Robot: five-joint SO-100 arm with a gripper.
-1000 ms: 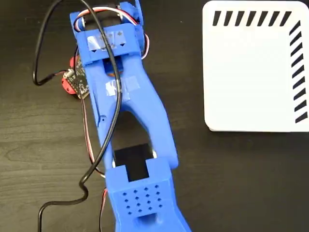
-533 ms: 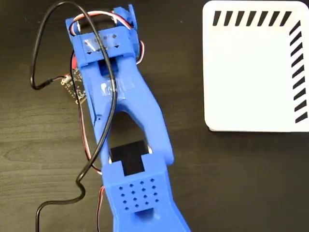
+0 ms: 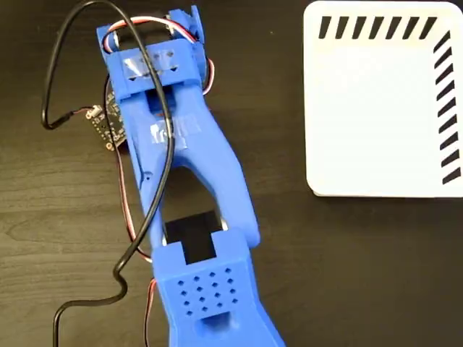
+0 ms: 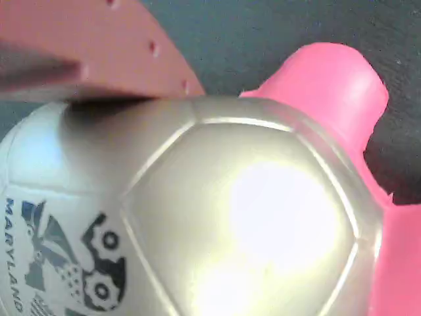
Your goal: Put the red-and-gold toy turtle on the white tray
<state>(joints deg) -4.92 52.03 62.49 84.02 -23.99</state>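
Your blue arm reached up the dark table, well to the left of the white tray in the fixed view, its wrist end lying over the spot where the toy sat. From above, the red-and-gold toy turtle was hidden under that arm; only the wrist view showed it, its gold shell filling the picture at very close range, with black print at the lower left and a coral-pink limb at the upper right. One reddish finger lay across the top of the picture, pressed against or just over the shell. The other finger was out of sight, so you could not have told whether the gripper was clamped on the toy or merely spread around it.

The risk, as these pictures suggested, lay in the shell: it looked smooth, domed and soft, and a finger bearing on its crown rather than its flank could have slid off, squeezing the toy out sideways. A lift begun before both fingers had seated would probably have left the turtle on the table.

A black cable looped off the arm's left side, away from the tray, and a small circuit board sat at the wrist on that same side. The cable's slack could have snagged as you swung right. Between arm and tray the dark wood lay bare, with nothing in the way. The tray itself held nothing.
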